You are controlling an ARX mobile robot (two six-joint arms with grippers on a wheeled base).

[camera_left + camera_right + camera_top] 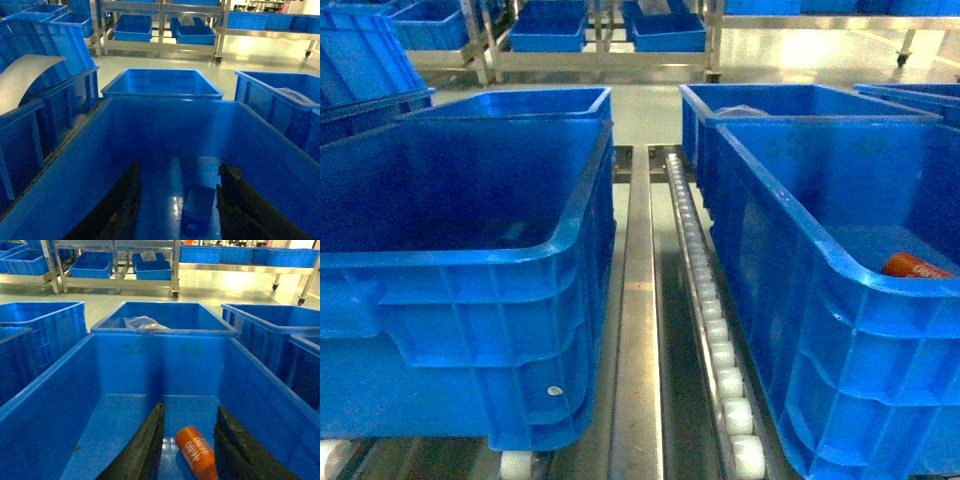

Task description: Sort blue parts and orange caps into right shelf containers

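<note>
An orange cap (196, 451) with white lettering lies on its side on the floor of a large blue crate (160, 365). My right gripper (191, 408) hangs open inside that crate, its dark fingers (145, 450) on either side of the cap. In the head view the same cap (912, 266) shows at the right edge of the front right crate (790, 200). A small blue part (197, 210) lies on the floor of another blue crate (165, 125). My left gripper (181, 166) is open above it, the part near the right finger. Neither gripper shows in the head view.
A roller track (705, 290) and a metal rail (638, 320) run between the front left crate (450, 262) and the right one. More blue crates stand behind; one holds a clear plastic bag (142, 322). Metal shelving (660, 35) stands across the aisle.
</note>
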